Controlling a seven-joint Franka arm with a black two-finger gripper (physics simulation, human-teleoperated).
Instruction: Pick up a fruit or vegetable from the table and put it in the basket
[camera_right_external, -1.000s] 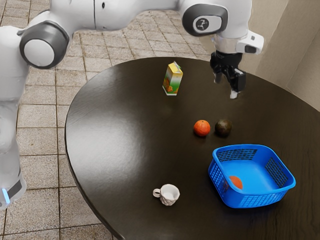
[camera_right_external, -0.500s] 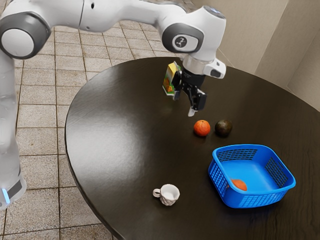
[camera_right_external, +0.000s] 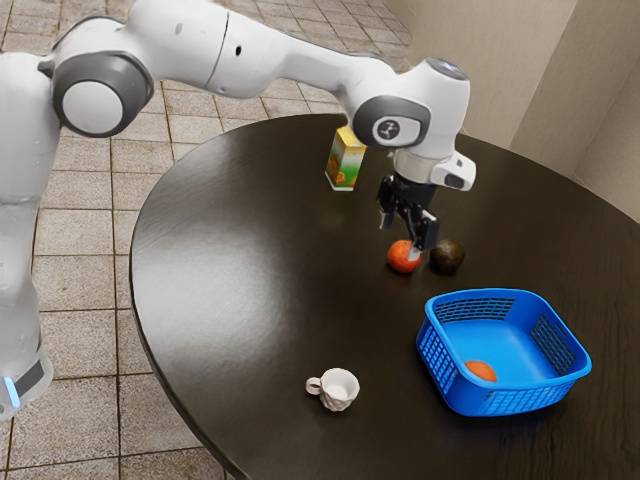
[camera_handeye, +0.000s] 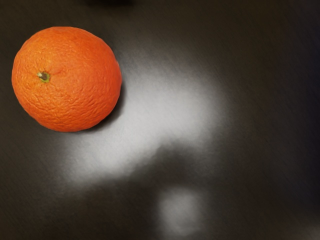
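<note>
My gripper (camera_right_external: 400, 236) hangs low over the table, its fingers spread with nothing between them. One fingertip overlaps the edge of the orange (camera_right_external: 402, 259) in the exterior view; contact cannot be made out. The wrist view has the whole orange (camera_handeye: 67, 80), stem showing, resting on the dark tabletop. Close to the orange, toward the exterior view's right, lies a dark round avocado-like fruit (camera_right_external: 450, 258). The blue basket (camera_right_external: 505, 398) stands nearer the exterior camera and holds an orange-coloured fruit (camera_right_external: 481, 371), partly hidden by the basket's wall.
A juice carton (camera_right_external: 345, 161) stands upright beyond the fruits, toward the table's far edge. A white cup (camera_right_external: 340, 390) sits at the near side, left of the basket in the exterior view. A wall rises behind the round table (camera_right_external: 240, 250).
My hand first swung toward the exterior view's left, then came down and slightly back right to the orange. The fruit inside the basket shifted a little to the exterior view's right.
</note>
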